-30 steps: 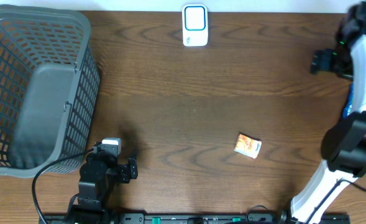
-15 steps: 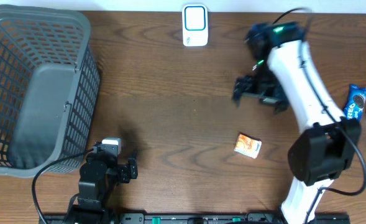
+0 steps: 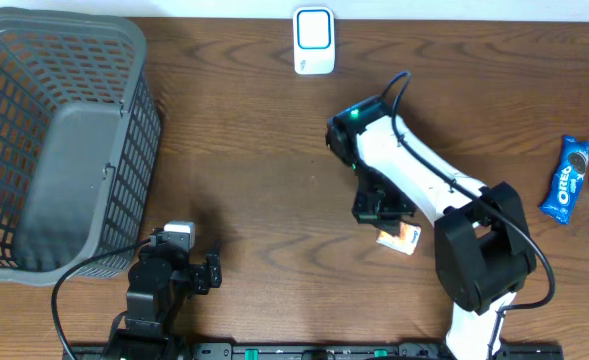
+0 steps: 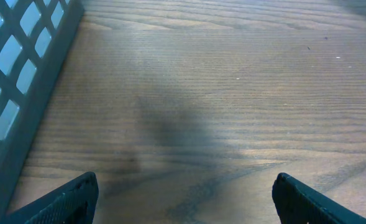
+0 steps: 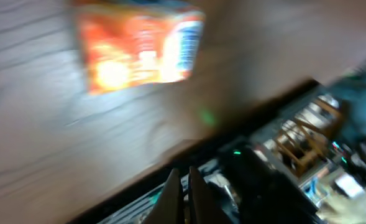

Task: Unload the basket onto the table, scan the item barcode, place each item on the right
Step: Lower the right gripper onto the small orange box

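Now at the reach: right gripper [image 3: 382,215] pressed together and pinching nothing, just beside the orange packet [image 3: 400,237] lying close to the tabletop's near edge, right of centre.

Spread the fingers before dropping, straddle the packet's narrower sides, then pinch squarely to avoid skidding it over the smooth wood or tipping it. Lift just clear, carry toward the white scanner [image 3: 314,41] at the middle of the far edge, and present the barcode side flat to it; that side is impossible to pick out through the right wrist view's blur. Leave the left gripper [image 4: 184,193] parked, spread wide and holding nothing, by the near edge beside the grey basket [image 3: 34,60] filling the far left corner. Dark wood grain, bare on the way to the scanner; Oreo pack [image 3: 568,178] off at the right edge.
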